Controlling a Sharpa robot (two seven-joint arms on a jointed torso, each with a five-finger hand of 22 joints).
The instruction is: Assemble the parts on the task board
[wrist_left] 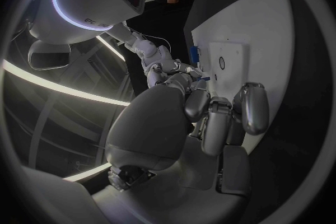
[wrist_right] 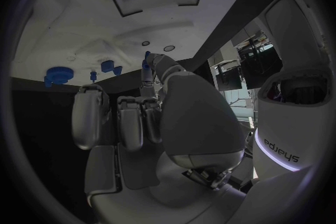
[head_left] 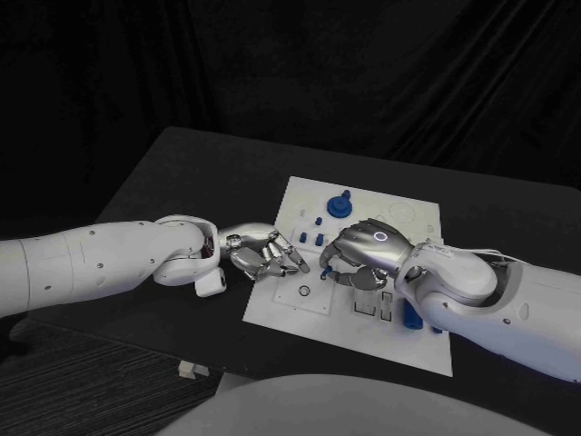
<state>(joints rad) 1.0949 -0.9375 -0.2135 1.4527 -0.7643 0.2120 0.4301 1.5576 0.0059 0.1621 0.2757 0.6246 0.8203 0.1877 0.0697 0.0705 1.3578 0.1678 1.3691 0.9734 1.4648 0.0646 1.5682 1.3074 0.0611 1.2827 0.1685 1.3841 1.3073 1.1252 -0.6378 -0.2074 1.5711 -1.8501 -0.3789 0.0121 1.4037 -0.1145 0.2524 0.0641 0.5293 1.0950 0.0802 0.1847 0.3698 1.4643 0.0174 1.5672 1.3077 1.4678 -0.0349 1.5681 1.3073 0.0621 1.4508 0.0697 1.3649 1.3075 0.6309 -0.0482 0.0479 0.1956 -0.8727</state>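
Note:
The white task board (head_left: 369, 341) lies in the middle of the black table. My right hand (head_left: 364, 249) hovers over the board's middle with its fingers curled in. It pinches a small blue part (wrist_right: 146, 63) at its fingertips well above the board (wrist_right: 77, 28). A blue gear (head_left: 339, 203) and a few small blue pegs (head_left: 314, 222) stand at the board's far side. Another blue part (head_left: 409, 315) lies at the near right under my right forearm. My left hand (head_left: 267, 255) sits at the board's left edge with fingers (wrist_left: 213, 120) curled and nothing seen in them.
A white inset plate with a round hole (wrist_left: 221, 63) lies on the board near my left hand. Black table surface (head_left: 199, 173) stretches around the board, and a dark curtain hangs behind. A small pale object (head_left: 192, 369) lies by the near left table edge.

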